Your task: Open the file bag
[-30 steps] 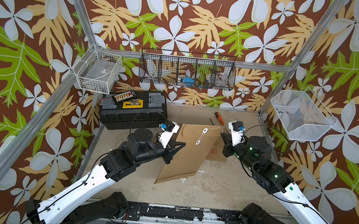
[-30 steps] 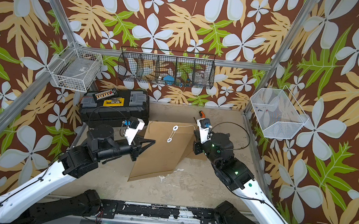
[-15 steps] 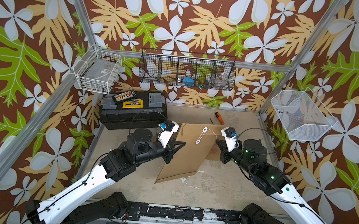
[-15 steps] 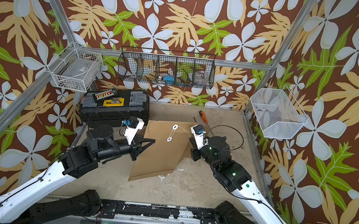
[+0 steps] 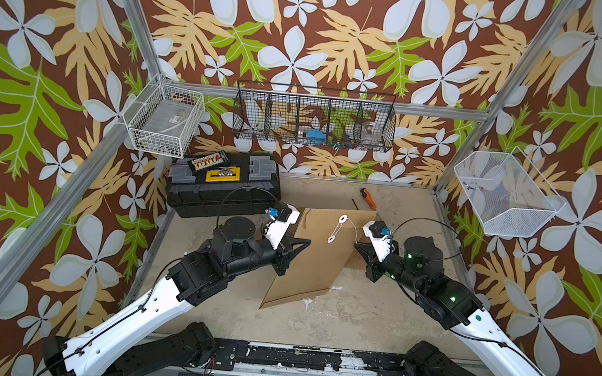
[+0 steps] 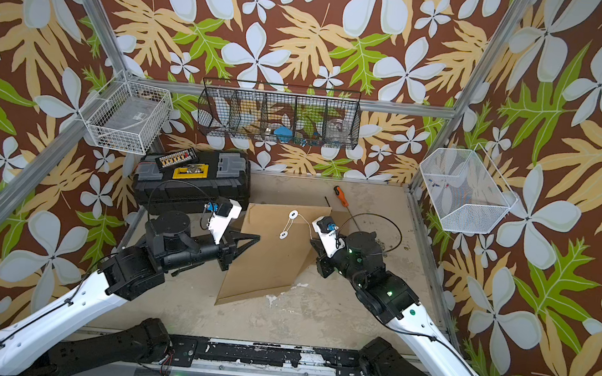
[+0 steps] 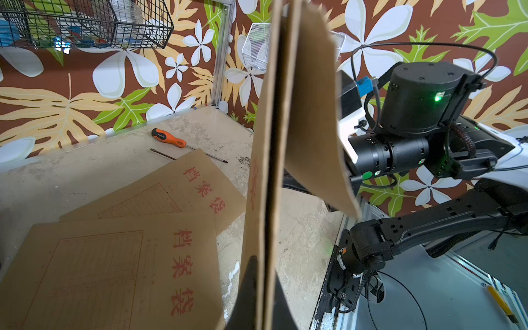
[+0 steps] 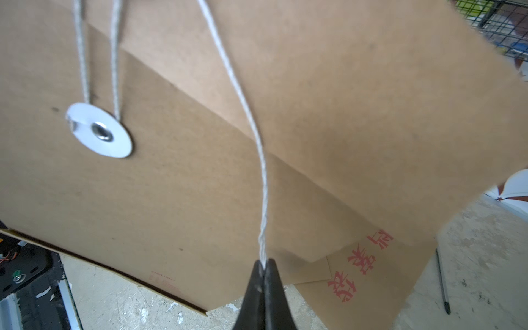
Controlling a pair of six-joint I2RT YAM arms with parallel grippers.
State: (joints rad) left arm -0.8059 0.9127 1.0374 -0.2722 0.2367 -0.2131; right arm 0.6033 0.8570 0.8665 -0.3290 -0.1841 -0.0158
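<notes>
**File bag held aloft, string pinched**

The kraft file bag (image 5: 317, 263) is hanging tilted above the table (image 5: 374, 314), over two other file bags (image 7: 114, 257) lying flat. The left tool (image 5: 306, 241) is clamping its edge; the right tool (image 8: 264, 264), jaws together, is pinching the bag's white closure string (image 8: 251, 120). An orange screwdriver (image 5: 367, 198) is lying near the back wall.

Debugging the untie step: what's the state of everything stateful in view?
file bag: lifted, flap tied shut
string: looped between discs, end pinched
left gripper: shut on file bag
right gripper: shut on string
toolbox: closed
screwdriver: lying on table
</notes>
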